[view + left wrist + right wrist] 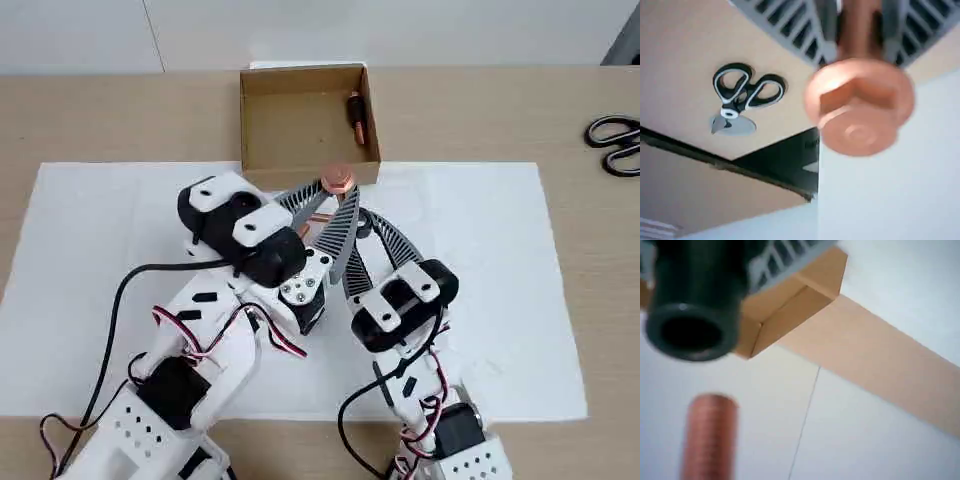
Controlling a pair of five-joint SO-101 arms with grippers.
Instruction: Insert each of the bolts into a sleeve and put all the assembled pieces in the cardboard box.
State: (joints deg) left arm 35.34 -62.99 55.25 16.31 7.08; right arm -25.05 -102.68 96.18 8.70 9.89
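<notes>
My left gripper point(334, 192) is shut on a copper bolt point(337, 181) just in front of the cardboard box point(262, 120). In the left wrist view the bolt's broad head point(860, 105) faces the camera, with the grey fingers point(790, 25) clamped on its shaft. My right gripper point(362, 228) is shut on a black sleeve point(690, 315) close beside it. The sleeve's open mouth shows in the right wrist view, and the bolt's threaded shaft point(710, 435) lies a short way off, outside the sleeve. One assembled piece point(355, 115) lies in the box by its right wall.
A white sheet point(500, 280) covers the table under both arms. Black-handled scissors point(615, 140) lie at the far right on the bare wood, also seen as scissors point(747, 95). The box corner point(790, 305) is close behind the sleeve.
</notes>
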